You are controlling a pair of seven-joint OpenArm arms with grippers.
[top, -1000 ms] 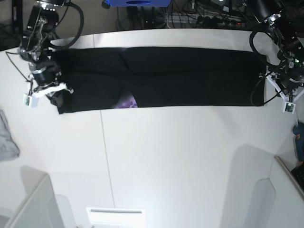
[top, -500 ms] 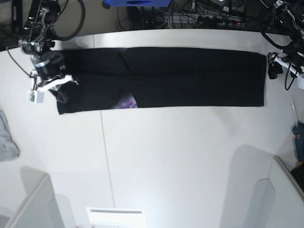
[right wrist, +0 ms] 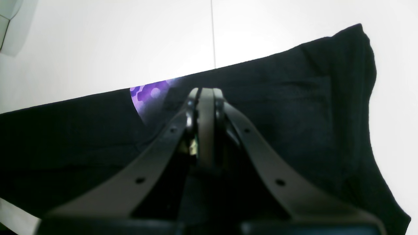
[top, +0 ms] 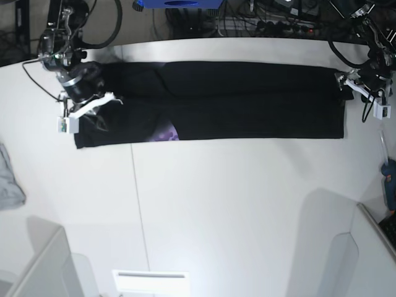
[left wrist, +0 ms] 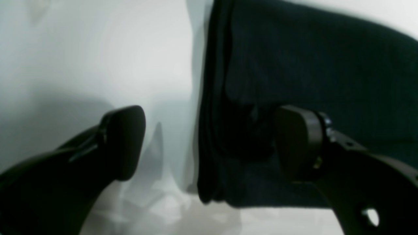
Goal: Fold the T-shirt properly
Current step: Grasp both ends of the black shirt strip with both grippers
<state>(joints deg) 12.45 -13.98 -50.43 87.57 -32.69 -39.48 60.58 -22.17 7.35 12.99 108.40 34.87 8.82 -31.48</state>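
White tabletop (top: 216,204) fills most of the base view, with cables and equipment crowded along its far edge and a grey cloth (top: 9,179) lying off at one side.

Left gripper (left wrist: 209,143): its jaws stand wide apart, straddling the end edge of the shirt (top: 210,102), one finger over bare table and the other over the cloth; they grasp nothing. Right gripper (right wrist: 205,98): its jaws are pressed together above the other end of the shirt, near a purple patch of print (right wrist: 147,94); whether cloth is pinched between them cannot be told.

The shirt lies along the far side of the table as a long, narrow black band, already folded lengthwise, its ends near the two grippers.

It looks light, soft and limp. The layered end edge in the left wrist view suggests several plies that could slide apart, so a hold should probably take the whole stack at the corners of each end, keeping the band taut as it is brought over.

A thin seam (top: 137,204) runs across the tabletop.
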